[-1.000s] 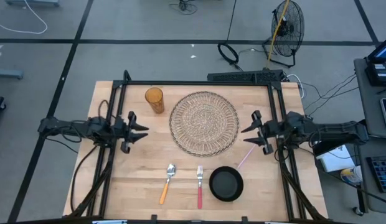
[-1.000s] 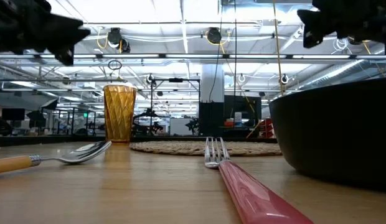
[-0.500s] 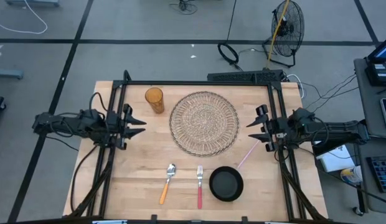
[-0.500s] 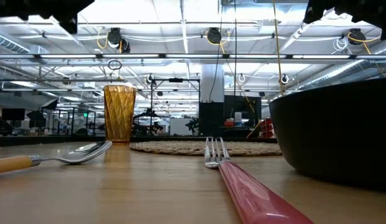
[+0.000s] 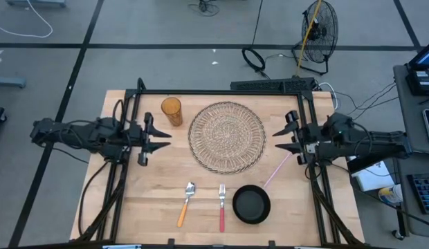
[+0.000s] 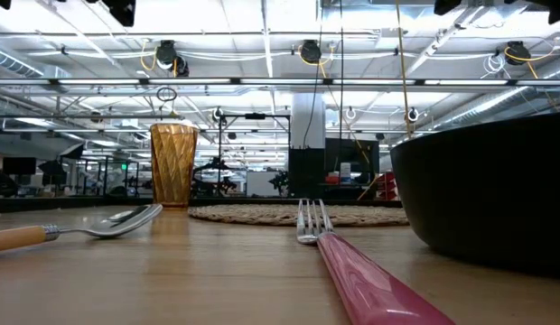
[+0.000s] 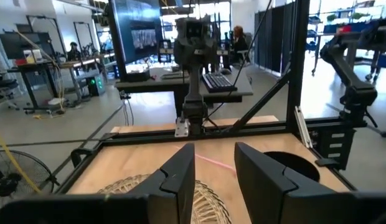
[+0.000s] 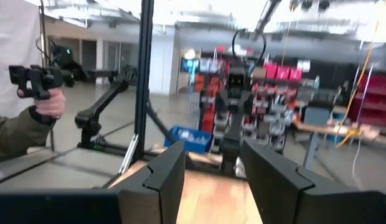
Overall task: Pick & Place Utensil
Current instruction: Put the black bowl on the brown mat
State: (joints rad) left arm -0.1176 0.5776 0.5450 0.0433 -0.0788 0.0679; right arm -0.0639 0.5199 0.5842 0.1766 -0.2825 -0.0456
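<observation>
I am seeing both arms hanging above the table: the left gripper [image 5: 158,137] beside the cup [image 5: 171,111], the right gripper [image 5: 282,138] beside the mat [image 5: 227,135], both with fingers apart and empty. The spoon [image 5: 185,205] and fork [image 5: 222,207] are lying near the front edge, left of the black bowl [image 5: 251,205].

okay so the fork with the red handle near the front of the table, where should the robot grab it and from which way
Judging from the high view, grip the fork on its red handle, the long straight part, coming straight down from above with the fingers closing across its width. It lies flat with its tines toward the woven mat. The spoon and black bowl flank it with gaps, so stay on the handle's middle.
</observation>
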